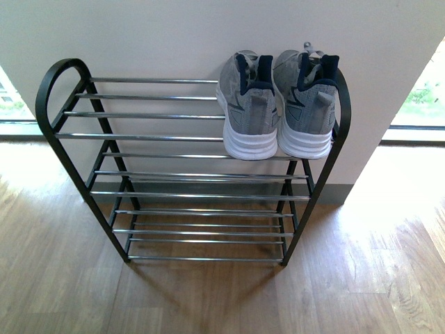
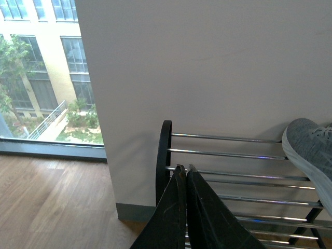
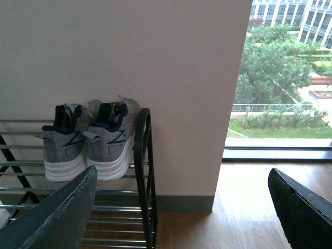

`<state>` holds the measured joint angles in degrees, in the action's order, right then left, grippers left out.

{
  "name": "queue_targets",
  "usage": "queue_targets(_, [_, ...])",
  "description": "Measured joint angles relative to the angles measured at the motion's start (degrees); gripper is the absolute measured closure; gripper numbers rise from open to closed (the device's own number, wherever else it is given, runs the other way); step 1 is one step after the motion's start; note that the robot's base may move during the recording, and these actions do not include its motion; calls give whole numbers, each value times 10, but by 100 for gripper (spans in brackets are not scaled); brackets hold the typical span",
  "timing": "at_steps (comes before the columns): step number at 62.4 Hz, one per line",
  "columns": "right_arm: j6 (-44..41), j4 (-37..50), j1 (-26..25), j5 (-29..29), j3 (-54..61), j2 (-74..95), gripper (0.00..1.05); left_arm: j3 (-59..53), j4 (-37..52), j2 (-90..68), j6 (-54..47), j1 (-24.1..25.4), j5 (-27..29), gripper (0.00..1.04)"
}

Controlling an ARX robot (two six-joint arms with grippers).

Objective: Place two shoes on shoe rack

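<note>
Sitting atop shoe rack (image 1: 153,136), two shoes (image 1: 252,115), apart from left claw (image 2: 185,174) pressed together, right claw (image 3: 181,176) spread

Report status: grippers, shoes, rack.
Left gripper shut, empty; right gripper open, empty. Both shoes side by side on shoe rack top tier, heels out. Nothing in the way.

A: Carrier?
B: Shoe rack (image 1: 149,137), black frame with three tiers of chrome bars. It stands on the wood floor (image 1: 208,299), back against the wall (image 1: 174,35).
A: Load?
B: Top tier, 3 o'clock end: inner shoe (image 1: 249,104) and outer shoe (image 1: 306,104), close side by side, heels toward 6 o'clock.
</note>
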<state>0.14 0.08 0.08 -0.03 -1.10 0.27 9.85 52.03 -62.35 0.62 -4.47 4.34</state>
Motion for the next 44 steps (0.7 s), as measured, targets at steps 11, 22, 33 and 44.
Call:
queue_targets(11, [0, 0, 0, 0, 0, 0, 9, -42, -39, 80, -1, 42, -40, 104])
queue_targets(22, [0, 0, 0, 0, 0, 0, 9, -78, -48, 119, -1, 42, -43, 104])
queue_targets(33, [0, 0, 0, 0, 0, 0, 9, -86, -112, 198, -1, 42, -43, 104])
queue_targets(44, [0, 0, 0, 0, 0, 0, 9, -90, -175, 268, -1, 42, -43, 104])
